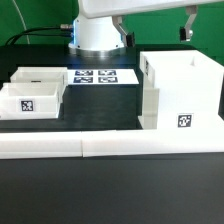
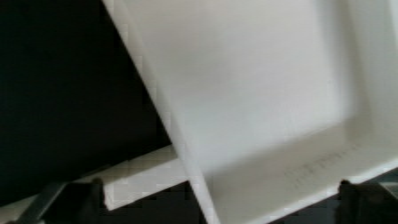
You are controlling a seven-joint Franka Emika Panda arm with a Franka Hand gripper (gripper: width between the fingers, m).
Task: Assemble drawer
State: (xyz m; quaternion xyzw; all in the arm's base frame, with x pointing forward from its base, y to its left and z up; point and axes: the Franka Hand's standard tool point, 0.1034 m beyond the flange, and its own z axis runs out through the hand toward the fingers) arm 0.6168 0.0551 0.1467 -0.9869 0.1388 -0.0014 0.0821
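**While the housing (image 1: pixel 180 90) stands right, the gripper (image 1: pixel 188 22) hangs spread above it**

Where the black table (image 1: pixel 105 112) reaches the exterior view's right, the housing stands upright, its tag facing the camera. Front tray (image 1: pixel 28 102) and back tray (image 1: pixel 38 74) sit just beside each other, well apart at the left. In the wrist view the dark fingertips (image 2: pixel 45 200) are spread wide, with the housing's white wall (image 2: pixel 249 100) seen between them. The marker board (image 1: pixel 104 77) lies mid-table, a rail (image 1: pixel 110 148) runs along the front, and the backdrop behind is bright green.
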